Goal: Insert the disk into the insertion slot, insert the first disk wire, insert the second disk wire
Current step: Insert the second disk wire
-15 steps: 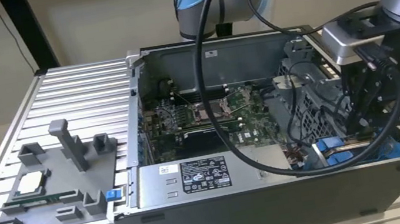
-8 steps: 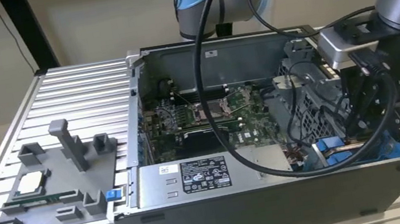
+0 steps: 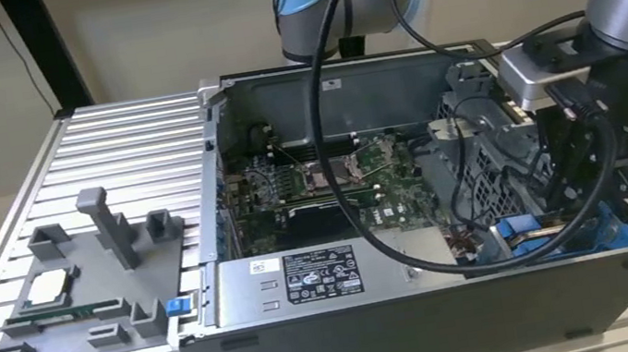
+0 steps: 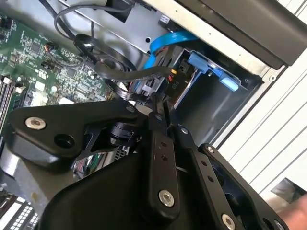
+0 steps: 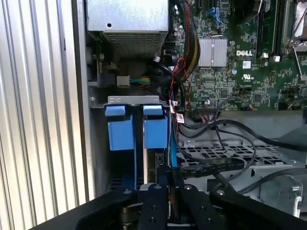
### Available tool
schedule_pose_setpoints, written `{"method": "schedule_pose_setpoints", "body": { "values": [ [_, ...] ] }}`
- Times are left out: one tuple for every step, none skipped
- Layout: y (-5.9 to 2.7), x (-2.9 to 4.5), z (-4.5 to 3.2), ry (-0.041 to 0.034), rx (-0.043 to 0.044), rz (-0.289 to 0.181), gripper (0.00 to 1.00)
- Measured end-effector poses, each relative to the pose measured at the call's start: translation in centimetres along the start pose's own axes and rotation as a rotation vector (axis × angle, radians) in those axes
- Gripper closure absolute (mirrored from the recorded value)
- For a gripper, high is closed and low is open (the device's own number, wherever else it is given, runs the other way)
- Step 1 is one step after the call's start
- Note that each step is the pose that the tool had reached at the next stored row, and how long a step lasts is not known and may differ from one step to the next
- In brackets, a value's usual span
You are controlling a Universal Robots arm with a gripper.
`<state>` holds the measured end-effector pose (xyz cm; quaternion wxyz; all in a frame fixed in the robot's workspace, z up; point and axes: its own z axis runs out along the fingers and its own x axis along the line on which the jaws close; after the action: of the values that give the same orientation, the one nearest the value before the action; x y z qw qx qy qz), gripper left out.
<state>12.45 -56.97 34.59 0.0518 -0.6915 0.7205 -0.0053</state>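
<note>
Lighting: even, soft indoor light over my table in the exterior view; its ribbed metal showed pale, mild glare. Shadows: the case interior lay dimmer, darkest under the drive cage. Second wrist view: my claw was a black, underlit mass, near parts soft; a pale smear blurred one corner. First wrist view: the circuit board was sharp, blue fittings bright, my claw's body dark and out of focus.

Exterior overview; wrist close-ups inside case
</note>
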Motion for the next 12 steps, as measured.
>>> {"method": "schedule_pose_setpoints", "body": {
  "values": [
    [0.0, 0.0, 0.02, 0.0011, 0.0002, 0.001, 1.0],
    [-0.01, 0.01, 0.02, 0.0013, 0.0003, 0.002, 1.0],
    [-0.01, 0.03, 0.02, 0.0015, 0.0003, 0.002, 1.0],
    [-0.02, 0.07, 0.02, 0.0015, 0.0003, 0.003, 1.0],
    [-0.05, 0.1, 0.03, 0.0014, 0.0003, 0.003, 1.0],
    [-0.09, 0.14, 0.03, 0.0014, 0.0003, 0.003, 1.0],
    [-0.11, 0.2, 0.02, 0.0014, 0.0003, 0.003, 1.0],
    [-0.11, 0.28, 0.02, 0.0015, 0.0004, 0.004, 1.0],
    [-0.11, 0.31, 0.02, 0.0017, 0.0005, 0.007, 1.0],
    [-0.11, 0.32, 0.02, 0.0018, 0.0006, 0.009, 1.0],
    [-0.11, 0.32, 0.01, 0.002, 0.0008, 0.01, 1.0],
    [-0.11, 0.32, 0.02, 0.0021, 0.0008, 0.011, 1.0]
  ]
}}
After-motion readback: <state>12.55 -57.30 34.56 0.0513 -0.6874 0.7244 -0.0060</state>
